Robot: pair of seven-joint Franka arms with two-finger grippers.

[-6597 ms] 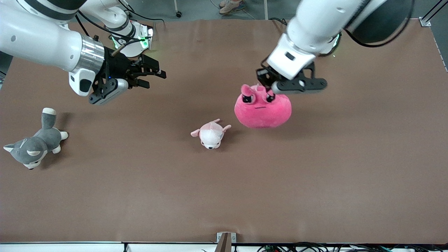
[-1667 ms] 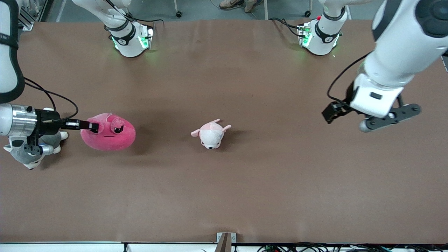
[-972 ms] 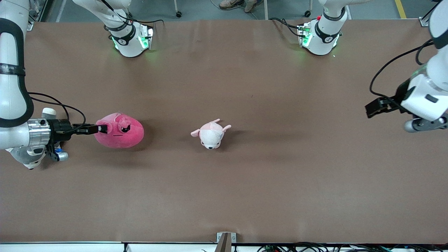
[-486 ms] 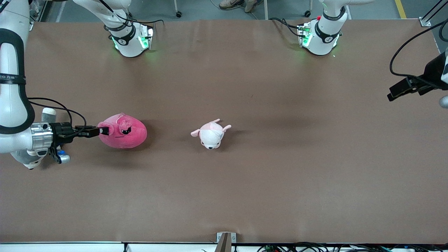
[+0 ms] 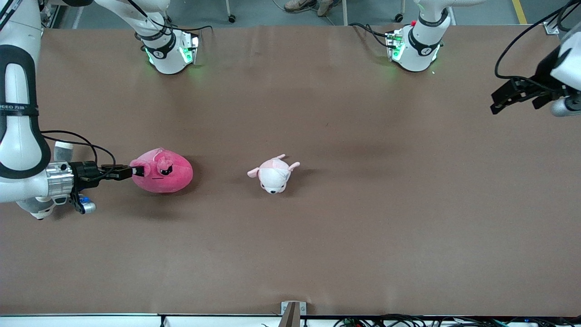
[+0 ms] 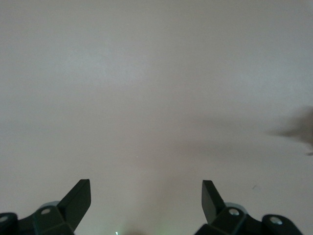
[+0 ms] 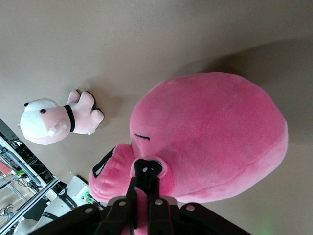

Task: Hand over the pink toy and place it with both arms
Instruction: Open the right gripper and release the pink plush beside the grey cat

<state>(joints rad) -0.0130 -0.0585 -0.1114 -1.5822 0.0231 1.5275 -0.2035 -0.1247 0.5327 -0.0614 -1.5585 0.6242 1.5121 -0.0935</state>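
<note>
1. Right gripper [image 5: 136, 171], black and two-fingered, is clamped tight on the edge of the large, round, hot-pink blob plush toy [image 5: 164, 173], pinching a fold of plush beside its black eye and floppy ear; the right wrist view shows the thin fingers [image 7: 145, 193] pressed together on that fold.
2. That pink toy sits low on the brown table [image 5: 317, 236] toward the right arm's end; whether it fully rests on the surface is hard to tell.
3. Left gripper [image 5: 517, 95] hangs over the table's edge at the left arm's end, its jaws spread wide with nothing between them; the left wrist view shows only bare table under it.
4. A smaller pale pink-and-white animal plush [image 5: 273, 173] lies near the middle of the table, well apart from the pink toy and toward the left arm's end from it.
5. A grey-and-white plush [image 5: 63, 149] is mostly hidden under the right arm's wrist, just beside the table's end.
6. Nothing lies between the pink toy and the small plush.
</note>
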